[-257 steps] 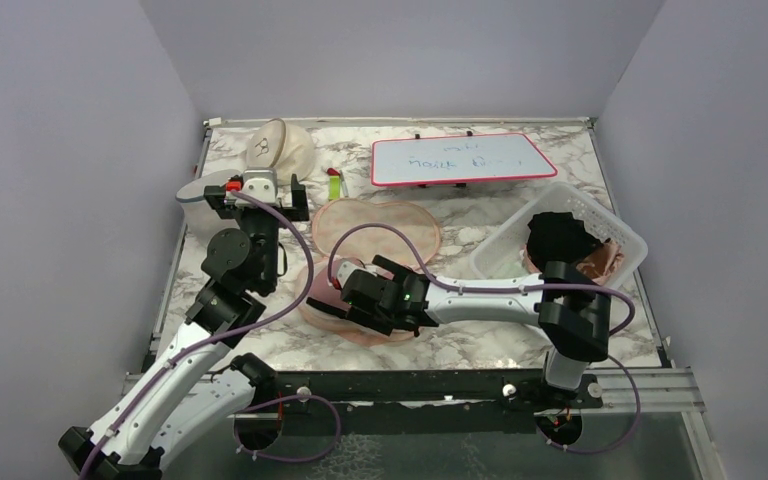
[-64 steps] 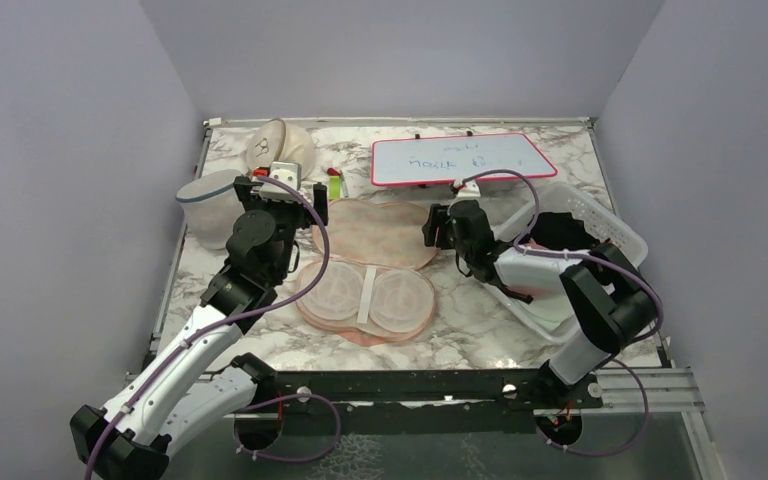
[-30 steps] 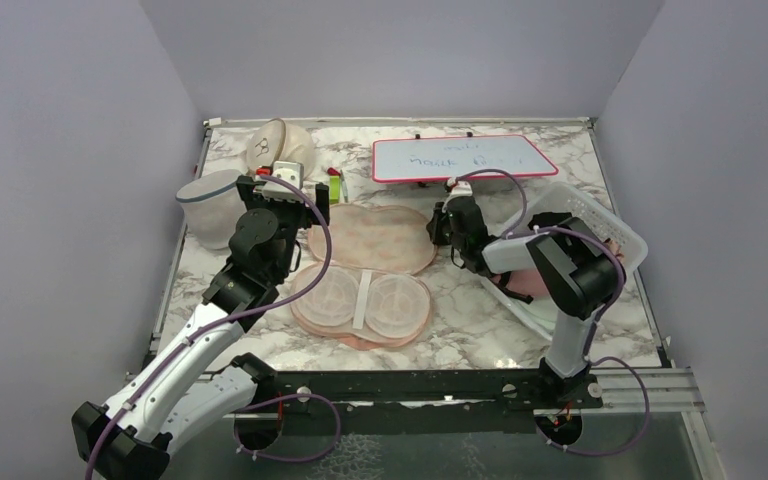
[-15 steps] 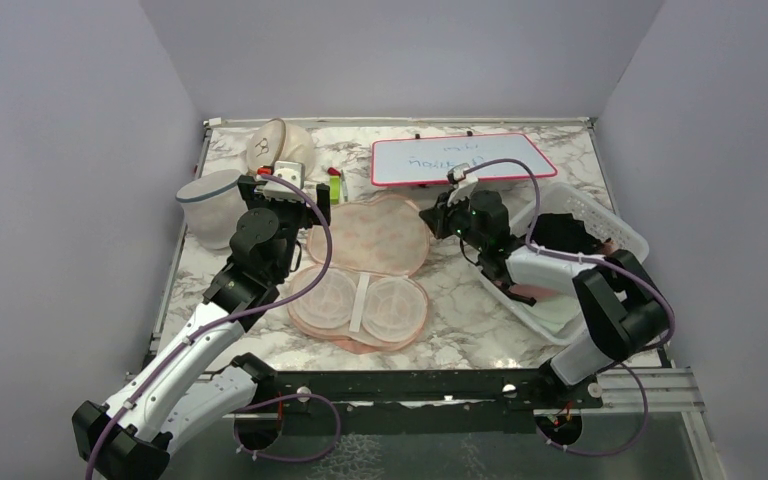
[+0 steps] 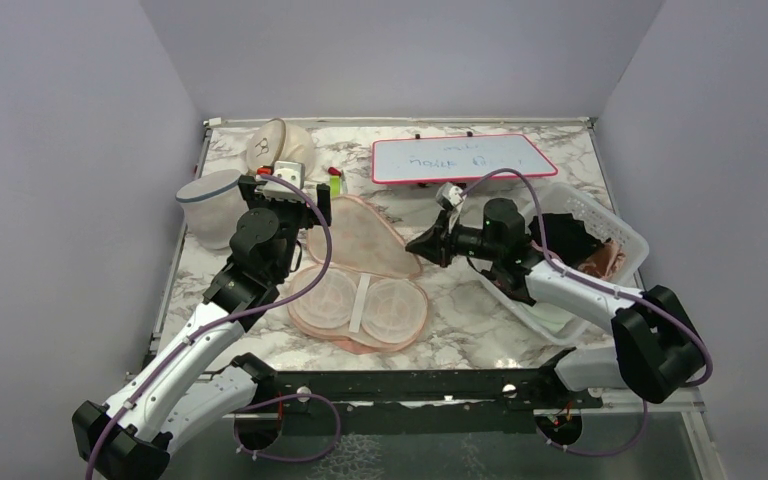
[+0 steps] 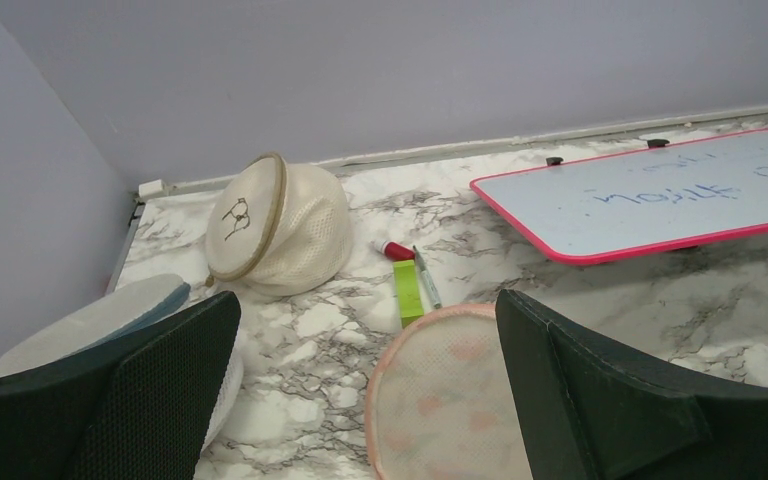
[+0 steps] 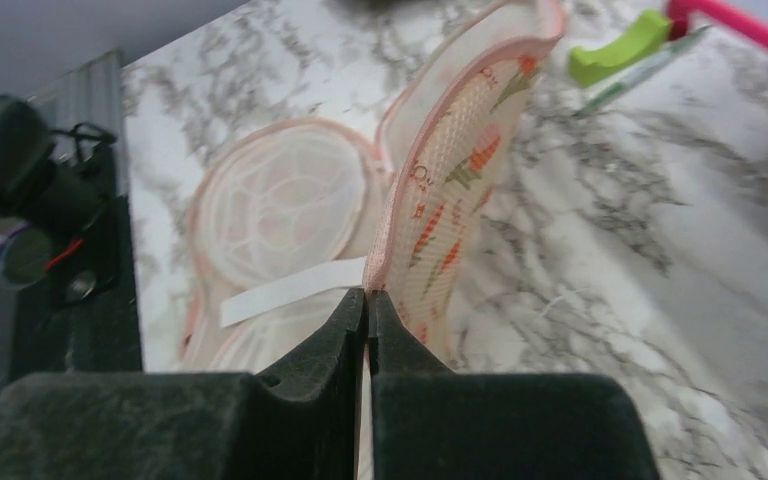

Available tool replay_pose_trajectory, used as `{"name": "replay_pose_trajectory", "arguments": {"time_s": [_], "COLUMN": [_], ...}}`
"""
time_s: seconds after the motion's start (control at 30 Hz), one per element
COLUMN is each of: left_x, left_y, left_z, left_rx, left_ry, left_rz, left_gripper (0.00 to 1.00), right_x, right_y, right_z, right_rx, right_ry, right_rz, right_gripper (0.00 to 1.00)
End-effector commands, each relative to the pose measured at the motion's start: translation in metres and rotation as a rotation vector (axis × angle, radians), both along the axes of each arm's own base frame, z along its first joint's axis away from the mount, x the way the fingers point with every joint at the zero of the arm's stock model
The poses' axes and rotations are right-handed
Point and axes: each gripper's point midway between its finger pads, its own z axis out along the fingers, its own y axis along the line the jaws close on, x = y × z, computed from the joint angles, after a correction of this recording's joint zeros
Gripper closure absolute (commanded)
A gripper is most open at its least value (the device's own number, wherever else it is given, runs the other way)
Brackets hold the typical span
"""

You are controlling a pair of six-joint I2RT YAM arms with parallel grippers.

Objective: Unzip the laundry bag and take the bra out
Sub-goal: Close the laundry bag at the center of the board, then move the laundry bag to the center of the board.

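This is a robotics lab test cell, not a home. Plain lilac-grey walls (image 5: pixel 80 150) box in a marble-patterned desk (image 5: pixel 460 330) on three sides. A left arm (image 5: pixel 190 345) and a right arm (image 5: pixel 580 295), trailing purple cables (image 5: pixel 327 243), stand on a black rail (image 5: pixel 410 385) at the bottom of the frame. A red-framed whiteboard (image 5: pixel 460 158) with handwriting lies at upper right, and the laundry bag (image 5: pixel 360 235) is laid out as a prop.

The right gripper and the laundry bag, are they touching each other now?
Touching. The right wrist view shows the right gripper with its fingers shut on the rim of the laundry bag, whose flap stands raised.
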Motion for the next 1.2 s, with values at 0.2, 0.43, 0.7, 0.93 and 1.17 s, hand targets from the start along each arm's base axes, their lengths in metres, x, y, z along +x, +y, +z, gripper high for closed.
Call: {"name": "replay_pose_trajectory", "arguments": {"time_s": [0.2, 0.43, 0.7, 0.93, 1.17], "left_x": [0.001, -0.001, -0.001, -0.001, -0.001], "left_y": [-0.005, -0.003, -0.003, -0.002, -0.003], "left_z": [0.014, 0.018, 0.018, 0.019, 0.018], "left_rx": [-0.030, -0.035, -0.036, -0.036, -0.036], "left_ry": [-0.029, -0.038, -0.039, -0.041, -0.038], "left_rz": [-0.023, -0.019, -0.022, -0.020, -0.022], "left_gripper": [0.04, 0.04, 0.04, 0.04, 0.04], "right_x": [-0.105, -0.150, -0.148, -0.099, -0.086], "right_y": [0.010, 0.004, -0.003, -0.028, -0.034], "right_z": [-0.030, -0.068, -0.078, -0.097, -0.115], "right_rx": [-0.036, -0.064, -0.114, -0.307, -0.348], "right_ry": [0.233, 0.487, 0.574, 0.511, 0.543], "right_rz": [0.290, 0.329, 0.242, -0.081, -0.191], "right_gripper": [0.99, 0.99, 0.58, 0.26, 0.27]}}
